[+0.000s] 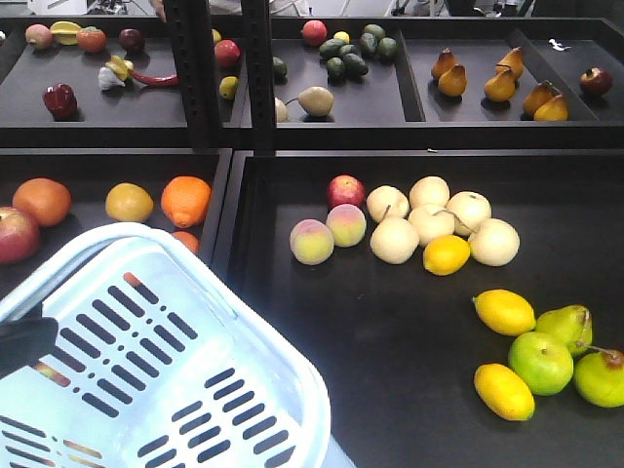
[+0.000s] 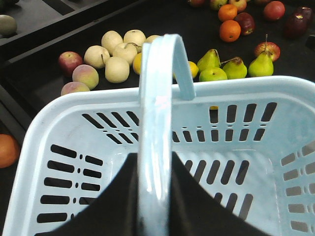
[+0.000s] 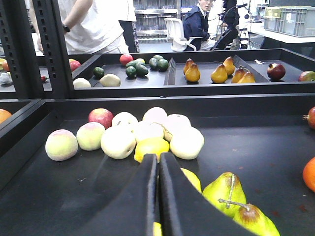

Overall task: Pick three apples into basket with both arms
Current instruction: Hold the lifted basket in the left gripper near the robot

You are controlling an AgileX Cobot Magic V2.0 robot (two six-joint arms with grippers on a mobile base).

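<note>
Task barely started, I'd say: the pale blue slotted plastic basket [image 2: 246,88] shows a bare bottom in the left wrist view, and I see no apple inside. My left gripper [image 2: 153,164] has its dark fingers [image 2: 123,196] clamped either side of the basket's hoop handle [image 2: 157,98]. It holds the basket low at the left front of the black display trays [image 1: 390,322]. My right gripper [image 3: 158,164] hangs over the right tray, fingers [image 3: 147,196] pressed together with nothing between them, with a yellow lemon [image 3: 151,147] and green pears [image 3: 224,189] just ahead. The nearest candidate is a round red apple [image 1: 345,190] at the back of the pale fruit cluster, beside two pink-yellow peaches [image 1: 312,242]. Another large red apple [image 1: 15,234] lies in the left tray near the basket rim. A dark maroon apple [image 2: 245,22] shows far off in the left wrist view and could be the third. All three picks are yet to do
</note>
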